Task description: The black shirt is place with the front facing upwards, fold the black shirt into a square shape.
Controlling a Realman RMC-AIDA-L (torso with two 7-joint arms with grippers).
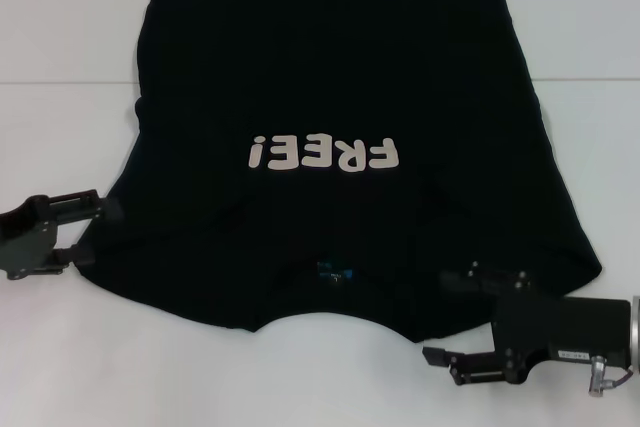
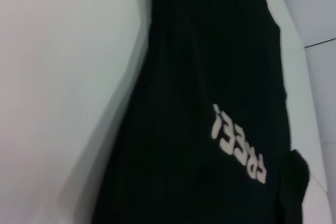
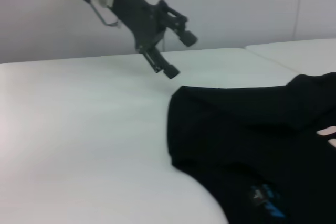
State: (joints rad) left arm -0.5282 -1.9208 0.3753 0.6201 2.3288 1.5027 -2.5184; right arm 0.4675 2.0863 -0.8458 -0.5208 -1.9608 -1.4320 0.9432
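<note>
The black shirt (image 1: pixel 350 77) lies flat on the white table (image 1: pixel 60 347), front up, with its neck towards me. Its off-white "FREE!" lettering (image 1: pixel 322 153) and small blue neck label (image 1: pixel 335 272) show. It also shows in the left wrist view (image 2: pixel 210 77) and the right wrist view (image 3: pixel 252 129). My left gripper (image 1: pixel 98 229) is open and empty at the shirt's left shoulder edge; the right wrist view shows the left gripper (image 3: pixel 179 55) raised above the table. My right gripper (image 1: pixel 447 365) is open and empty beside the shirt's near right corner.
A seam (image 1: pixel 60 83) crosses the table at the back, and the shirt's lower part runs past it. Bare white table shows on both sides of the shirt (image 1: pixel 610 147). A pale wall (image 3: pixel 236 3) stands behind the table in the right wrist view.
</note>
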